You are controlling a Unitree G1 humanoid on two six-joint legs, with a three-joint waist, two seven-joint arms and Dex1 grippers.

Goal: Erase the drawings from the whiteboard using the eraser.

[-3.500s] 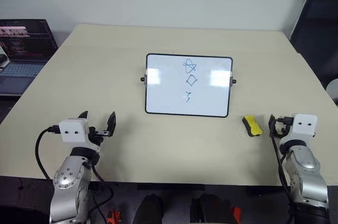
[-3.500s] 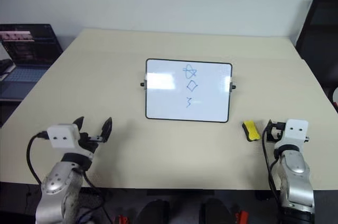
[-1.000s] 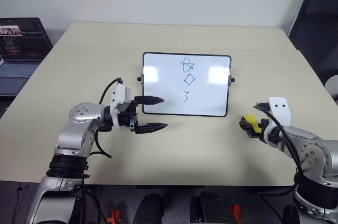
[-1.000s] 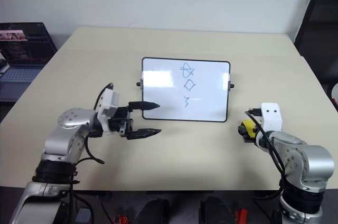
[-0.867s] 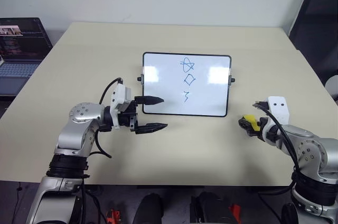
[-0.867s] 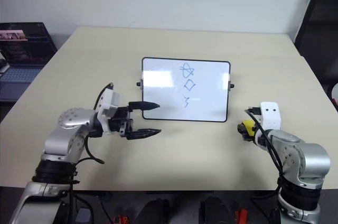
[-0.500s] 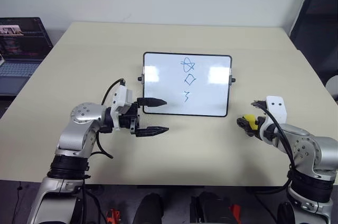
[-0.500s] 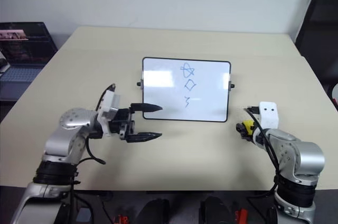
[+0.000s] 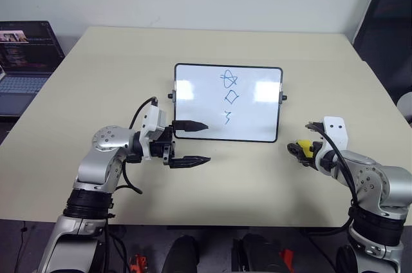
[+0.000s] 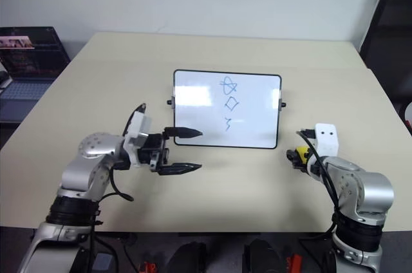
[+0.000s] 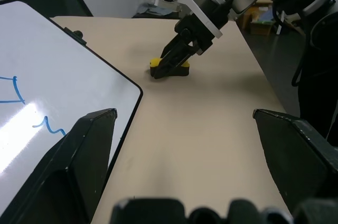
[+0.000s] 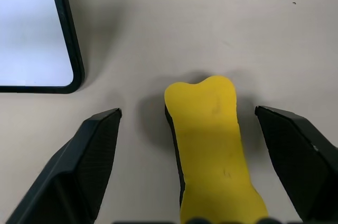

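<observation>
- Eraser (image 12: 208, 145) flat on the desk (image 9: 257, 47), just off the whiteboard (image 9: 193, 109) lower right corner, apart from it.
- Right gripper (image 12: 200, 218) now down astride it, jaws narrower than a second ago yet gaps on both sides: closing in, no grip so far.
- Drawings (image 9: 230, 97) untouched, so wiping not begun.
- Left gripper (image 9: 193, 143) shifted slightly toward the board's lower left corner, jaws wide, holding nothing.
- Laptop (image 9: 26, 60) at far left, dark chair (image 9: 386, 35) at far right; nothing between eraser and board.
</observation>
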